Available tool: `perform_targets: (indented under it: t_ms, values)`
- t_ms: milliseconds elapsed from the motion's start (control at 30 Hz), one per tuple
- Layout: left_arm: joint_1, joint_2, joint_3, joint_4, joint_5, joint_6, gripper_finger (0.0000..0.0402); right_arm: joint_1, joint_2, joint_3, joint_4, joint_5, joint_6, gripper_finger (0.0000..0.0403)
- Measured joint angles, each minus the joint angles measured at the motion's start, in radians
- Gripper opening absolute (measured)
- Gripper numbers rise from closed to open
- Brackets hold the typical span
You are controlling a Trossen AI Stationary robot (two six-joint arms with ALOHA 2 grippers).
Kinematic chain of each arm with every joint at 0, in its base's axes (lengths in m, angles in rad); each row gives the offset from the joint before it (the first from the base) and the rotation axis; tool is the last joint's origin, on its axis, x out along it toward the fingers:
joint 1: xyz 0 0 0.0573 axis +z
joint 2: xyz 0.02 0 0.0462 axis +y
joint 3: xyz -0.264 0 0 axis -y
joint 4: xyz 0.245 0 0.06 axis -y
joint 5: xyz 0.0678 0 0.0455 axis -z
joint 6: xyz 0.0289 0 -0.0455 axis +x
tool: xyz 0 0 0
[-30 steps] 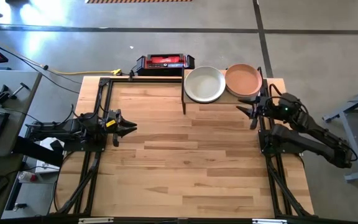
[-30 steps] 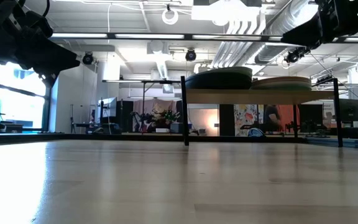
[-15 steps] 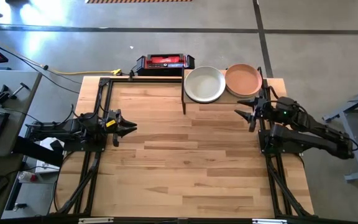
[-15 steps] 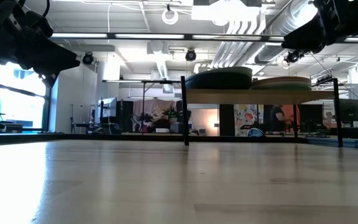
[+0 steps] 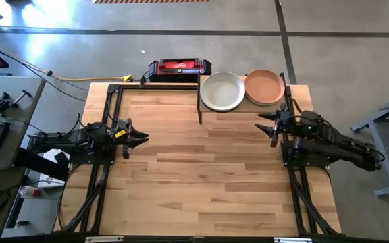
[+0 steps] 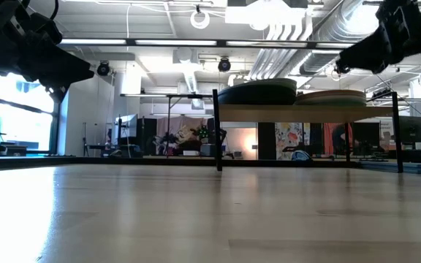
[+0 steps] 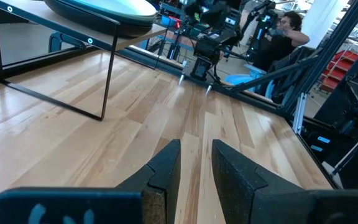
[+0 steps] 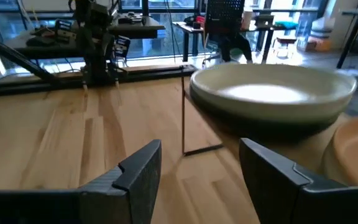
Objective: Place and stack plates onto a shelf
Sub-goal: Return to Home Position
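The shelf [image 6: 305,113] stands at the table's far right on thin black posts. It bears two stacks of plates. The left stack is topped by an off-white plate [image 5: 222,91] [image 8: 272,93], the right one by a salmon plate [image 5: 265,86] [image 8: 356,143]. My right gripper [image 5: 265,128] [image 8: 201,168] hovers open just on the near side of the shelf's right half, pointing toward the table's left edge, with nothing between its fingers. My left gripper [image 5: 145,138] [image 7: 196,168] waits at the table's left side. It is level and narrowly open, and it holds nothing.
A red-and-black box [image 5: 179,67] lies just beyond the table's far edge, left of the shelf. Black frame rails [image 5: 110,108] run along the table's left and right sides. Bare wood [image 5: 194,175] spreads over the middle and near part. A person [image 7: 288,25] sits beyond the table.
My right gripper has drawn away from the shelf toward the table's near edge and sunk a little. Its arm has swung, so the gripper now points more squarely toward the left edge. The plates and the left arm have kept still.
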Motion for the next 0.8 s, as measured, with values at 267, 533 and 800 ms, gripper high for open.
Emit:
perform_targets:
  t_ms: [267,533,800]
  values:
    - [0.0,0.0,0.0,0.0,0.0,0.0,0.0078,0.006,-0.102,-0.134,0.02,0.004,0.119,0.02]
    - [0.0,0.0,0.0,0.0,0.0,0.0,0.0078,0.006,-0.165,-0.222,0.07,0.008,0.052,0.02]
    - [0.0,0.0,0.0,0.0,0.0,0.0,0.0078,0.026,-0.164,-0.251,0.101,0.008,0.051,0.02]
